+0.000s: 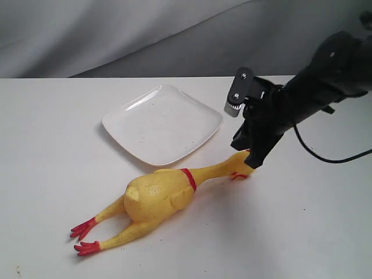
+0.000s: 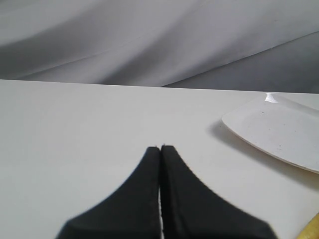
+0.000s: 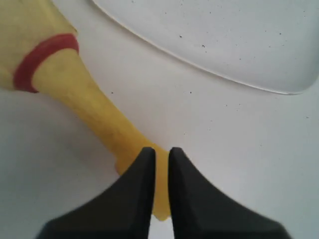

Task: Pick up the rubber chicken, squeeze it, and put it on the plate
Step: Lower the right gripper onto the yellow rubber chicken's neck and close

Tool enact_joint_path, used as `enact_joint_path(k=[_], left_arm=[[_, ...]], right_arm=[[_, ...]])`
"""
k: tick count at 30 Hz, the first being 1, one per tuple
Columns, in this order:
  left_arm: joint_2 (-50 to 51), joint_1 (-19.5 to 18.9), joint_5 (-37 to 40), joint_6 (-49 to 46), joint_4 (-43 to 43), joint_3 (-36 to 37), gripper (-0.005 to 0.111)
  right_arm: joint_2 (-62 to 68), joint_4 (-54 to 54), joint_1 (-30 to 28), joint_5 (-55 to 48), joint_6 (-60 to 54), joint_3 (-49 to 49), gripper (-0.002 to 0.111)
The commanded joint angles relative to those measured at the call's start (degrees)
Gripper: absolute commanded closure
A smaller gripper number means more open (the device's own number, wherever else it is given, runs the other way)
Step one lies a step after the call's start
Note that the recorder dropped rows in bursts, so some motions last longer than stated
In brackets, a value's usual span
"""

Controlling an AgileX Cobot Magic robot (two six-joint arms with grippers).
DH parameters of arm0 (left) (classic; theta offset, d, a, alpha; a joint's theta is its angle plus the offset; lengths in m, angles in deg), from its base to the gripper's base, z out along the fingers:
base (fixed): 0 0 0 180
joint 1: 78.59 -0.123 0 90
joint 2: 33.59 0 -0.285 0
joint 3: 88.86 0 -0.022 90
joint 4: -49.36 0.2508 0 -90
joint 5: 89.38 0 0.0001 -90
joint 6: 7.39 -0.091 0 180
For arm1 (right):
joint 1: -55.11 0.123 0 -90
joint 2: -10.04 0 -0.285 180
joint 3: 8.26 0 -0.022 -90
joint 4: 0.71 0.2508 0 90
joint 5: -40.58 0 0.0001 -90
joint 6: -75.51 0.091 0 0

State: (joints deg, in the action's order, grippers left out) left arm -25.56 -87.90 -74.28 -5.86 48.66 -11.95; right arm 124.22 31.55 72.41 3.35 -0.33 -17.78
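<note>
White table [image 1: 46, 145] is carrying rubber chicken [image 1: 160, 197], lying lower centre of the exterior frame, head right, feet lower left. Right gripper [image 1: 251, 161] is hovering over its head end, fingers nearly together. Plate [image 1: 163, 125] is sitting just above, empty. Left gripper [image 2: 160, 149] is sitting closed on nothing. The finger gap is looking thin, so I'm advising a wider opening before any grasp.

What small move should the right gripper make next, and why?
Probably open the right gripper wider. Its jaws stand almost together over the head end of the chicken, too narrow to take the neck; they pinch nothing yet. The chicken lies on the table, beside the plate.
</note>
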Motion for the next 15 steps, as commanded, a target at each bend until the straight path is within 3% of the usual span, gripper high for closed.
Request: enact_joint_path(k=[1, 5, 15], left_arm=[[-0.24, -0.04, 0.14, -0.02, -0.24, 0.31, 0.107], [-0.24, -0.04, 0.14, -0.02, -0.24, 0.31, 0.107], [-0.24, -0.04, 0.14, -0.02, -0.24, 0.31, 0.107]], right_arm=[[3.23, 0.49, 2.4, 2.19, -8.44, 0.37, 0.068], [4.11, 0.25, 4.97, 3.38, -10.4, 0.37, 0.048], [5.83, 0.51, 6.78, 3.59, -10.4, 0.37, 0.049]])
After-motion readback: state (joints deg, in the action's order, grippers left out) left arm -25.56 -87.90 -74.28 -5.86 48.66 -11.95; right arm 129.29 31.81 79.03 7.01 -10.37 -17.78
